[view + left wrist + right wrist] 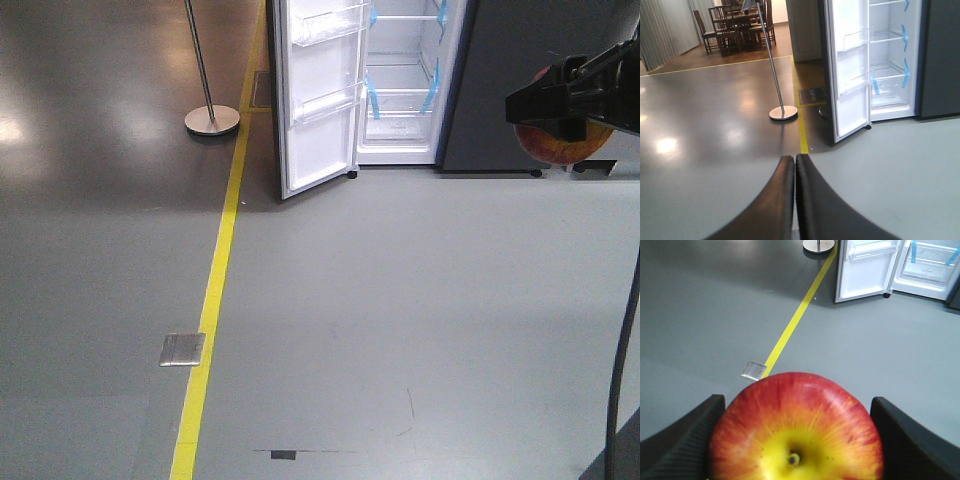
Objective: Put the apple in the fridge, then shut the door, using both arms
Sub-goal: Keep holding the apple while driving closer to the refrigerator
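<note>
Apple (795, 430) pinched between the two fingers of the right claw (797, 401), aloft over the grey floor (400, 300), well apart from the fridge (405, 80). Fridge open, white inside, with blue tape strips at the shelves. Door (320, 100) swung wide, lower corner near a yellow floor line (215, 290). Left claw (795, 165) pressed together, holding nothing.

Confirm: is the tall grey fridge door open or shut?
Open. The tall grey fridge door is swung wide, showing its clear plastic bins and the interior's glass shelves.
</note>
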Controlling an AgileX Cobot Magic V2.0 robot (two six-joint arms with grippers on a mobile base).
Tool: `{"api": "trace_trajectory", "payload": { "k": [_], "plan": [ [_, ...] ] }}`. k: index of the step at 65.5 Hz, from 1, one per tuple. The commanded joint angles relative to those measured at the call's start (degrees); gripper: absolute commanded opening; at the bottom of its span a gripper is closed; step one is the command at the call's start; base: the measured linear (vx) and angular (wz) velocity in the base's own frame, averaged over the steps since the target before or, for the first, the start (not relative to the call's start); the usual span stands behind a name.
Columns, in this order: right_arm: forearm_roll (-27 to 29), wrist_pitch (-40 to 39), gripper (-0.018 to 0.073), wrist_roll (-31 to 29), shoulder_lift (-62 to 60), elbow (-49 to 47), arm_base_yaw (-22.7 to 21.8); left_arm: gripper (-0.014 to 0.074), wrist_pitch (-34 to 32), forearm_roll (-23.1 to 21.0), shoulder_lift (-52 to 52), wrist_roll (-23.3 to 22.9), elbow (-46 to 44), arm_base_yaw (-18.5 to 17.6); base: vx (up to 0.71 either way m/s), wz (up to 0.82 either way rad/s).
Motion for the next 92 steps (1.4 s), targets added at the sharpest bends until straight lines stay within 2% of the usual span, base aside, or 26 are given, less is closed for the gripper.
{"api": "trace_trajectory", "payload": {
  "k": [1,92],
  "plan": [
    [1.5,-3.6,0.0133,-0.3,-1.6,-1.7,0.0,-0.0008,-4.1,0.2,-1.0,-0.2,0.8,0.1,0.18,-0.01],
    [1.5,-3.6,0.0133,-0.3,-1.6,-1.7,0.0,-0.0008,-4.1,0.2,-1.0,-0.2,0.8,0.1,0.16,0.01]
  ]
}}
